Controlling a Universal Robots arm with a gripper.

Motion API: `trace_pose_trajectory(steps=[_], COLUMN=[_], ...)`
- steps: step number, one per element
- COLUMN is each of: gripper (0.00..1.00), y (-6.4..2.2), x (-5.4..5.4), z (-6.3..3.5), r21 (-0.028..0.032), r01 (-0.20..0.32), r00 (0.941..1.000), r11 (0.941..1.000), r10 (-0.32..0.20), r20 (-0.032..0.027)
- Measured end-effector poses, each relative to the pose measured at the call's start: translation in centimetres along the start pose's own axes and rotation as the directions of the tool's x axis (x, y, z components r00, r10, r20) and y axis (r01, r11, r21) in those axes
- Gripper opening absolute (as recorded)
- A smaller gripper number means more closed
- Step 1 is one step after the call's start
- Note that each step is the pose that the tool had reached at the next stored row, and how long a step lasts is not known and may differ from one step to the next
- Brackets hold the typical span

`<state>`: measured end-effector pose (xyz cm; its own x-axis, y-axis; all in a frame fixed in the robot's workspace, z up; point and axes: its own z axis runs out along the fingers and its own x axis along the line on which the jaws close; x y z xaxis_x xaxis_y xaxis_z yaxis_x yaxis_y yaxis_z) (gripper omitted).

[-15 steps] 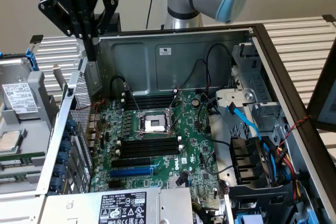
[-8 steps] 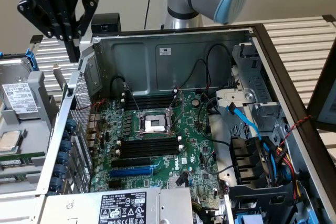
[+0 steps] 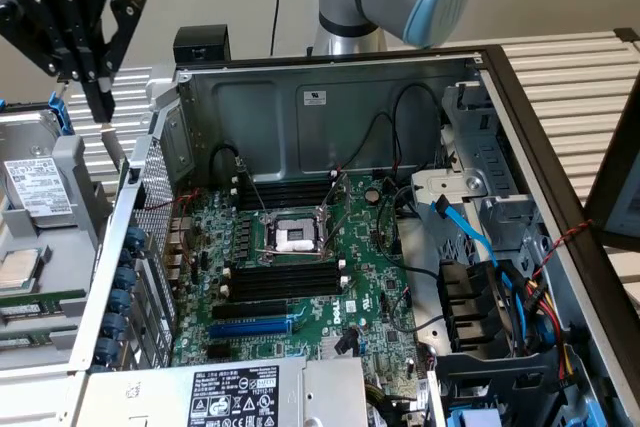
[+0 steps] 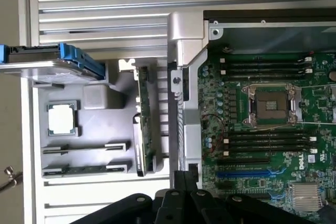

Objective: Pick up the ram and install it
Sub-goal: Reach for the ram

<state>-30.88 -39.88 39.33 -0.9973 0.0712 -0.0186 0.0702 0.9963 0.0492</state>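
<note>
Two green rams stand on their edges in the grey tray, just beside the computer case. The gripper is pressed together and holds nothing, up over the tray. No ram is in the black slots yet.

I see an open grey metal computer case holding a green motherboard with a silver processor socket. At the exterior view's left, a grey tray carries a silver hard drive.

ram in tray, tray beside case
</note>
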Motion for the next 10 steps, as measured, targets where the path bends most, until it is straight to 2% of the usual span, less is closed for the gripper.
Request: trace_pose_trajectory(steps=[10], gripper=[0.11], y=[-0.32], x=[4.6], z=[-0.1], r21=[-0.0032], r01=[0.0], r00=[1.0], r11=[1.0], r10=[0.0], r20=[-0.0002])
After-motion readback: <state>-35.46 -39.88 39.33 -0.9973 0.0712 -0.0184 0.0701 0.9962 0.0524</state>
